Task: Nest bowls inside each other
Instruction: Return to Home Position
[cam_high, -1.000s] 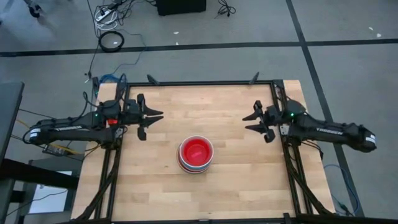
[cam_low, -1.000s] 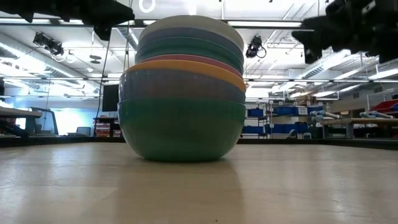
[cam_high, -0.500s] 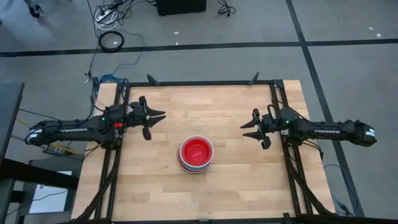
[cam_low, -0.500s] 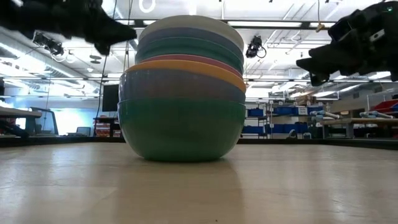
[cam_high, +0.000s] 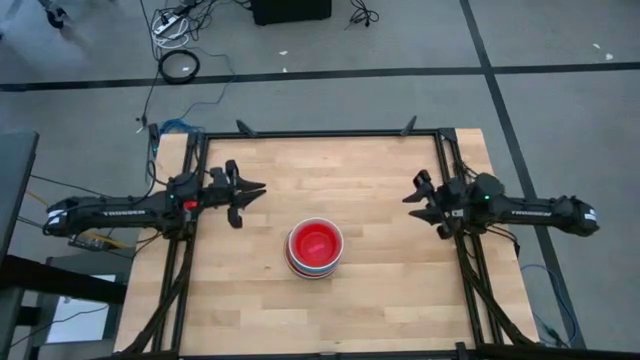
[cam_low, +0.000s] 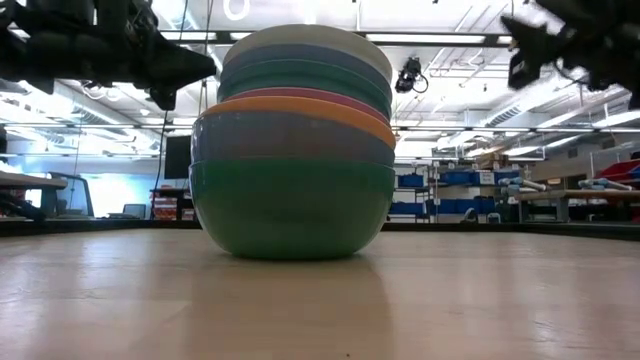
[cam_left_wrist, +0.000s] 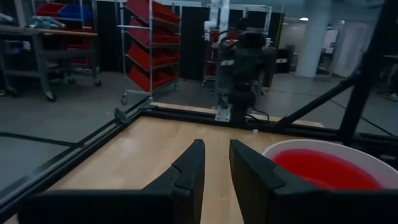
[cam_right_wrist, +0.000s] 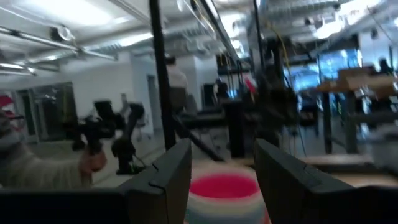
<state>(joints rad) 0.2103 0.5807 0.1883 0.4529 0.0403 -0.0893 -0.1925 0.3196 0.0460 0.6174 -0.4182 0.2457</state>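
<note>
The bowls (cam_high: 315, 248) stand nested in one stack at the middle of the wooden table. A small red-pink bowl (cam_left_wrist: 323, 168) is innermost, inside a white one. In the low view the stack (cam_low: 292, 150) rests on the base of the teal bowl, with blue, orange, pink and other rims above it. My left gripper (cam_high: 250, 195) hovers left of the stack, pointing level toward it, its fingers (cam_left_wrist: 216, 146) a little apart and empty. My right gripper (cam_high: 415, 195) hovers right of the stack, open and empty (cam_right_wrist: 222, 144), tipped slightly upward.
Black frame rails (cam_high: 320, 133) run along the table's far, left and right sides. The right arm's base post (cam_left_wrist: 242, 68) shows across the table in the left wrist view. Bare wood (cam_high: 330, 310) lies all around the stack.
My left gripper has sunk a little beside the stack, staying level. My right gripper dipped toward the table, then rose again with its tips tipping upward, and drew slightly toward the table's right edge. The bowls have stayed put.
</note>
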